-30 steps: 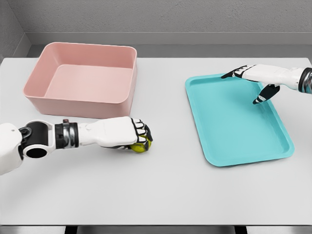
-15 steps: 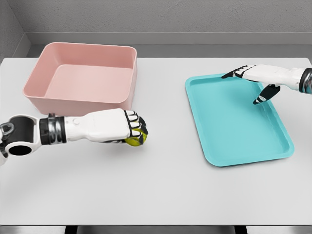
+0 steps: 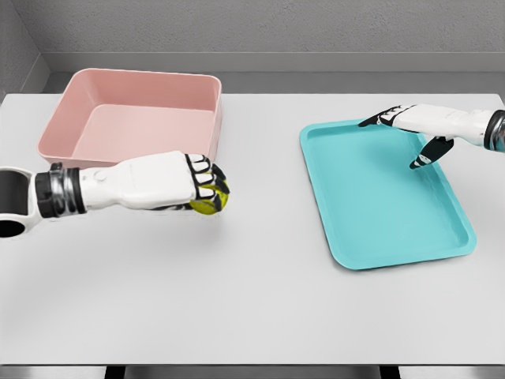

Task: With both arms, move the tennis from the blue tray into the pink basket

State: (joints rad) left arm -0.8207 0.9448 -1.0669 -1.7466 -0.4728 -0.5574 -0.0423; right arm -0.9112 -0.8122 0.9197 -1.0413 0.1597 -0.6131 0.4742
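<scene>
the left hand [image 3: 177, 183] comes in from the lower left edge, its white forearm lying across the front wall of the pink basket [image 3: 134, 162] as the head camera sees it. its fingers [image 3: 207, 178] are curled tight around a yellow-green tennis ball [image 3: 210, 202], which shows only as a small bright patch under and in front of the dark fingertips; the rest of the ball is hidden inside the grip. the ball is held near the basket's front right corner, outside the basket, over the bare white table [image 3: 252, 300]; whether it is lifted clear of the table top or just above it is hard to tell, though a soft shadow lies under the hand. the basket sits at the far left of the table, open side up, with nothing seen on the part of its floor that shows. well apart from it, on the right side of the table, lies the blue tray [image 3: 355, 253], a shallow rounded rectangle turned slightly askew, with no objects on it. the right hand [image 3: 414, 126] reaches in from the right edge and hangs over the tray's far right corner, fingers loosely spread and holding nothing, the thumb pointing down toward the tray floor and the other fingers stretched out to the left.
</scene>
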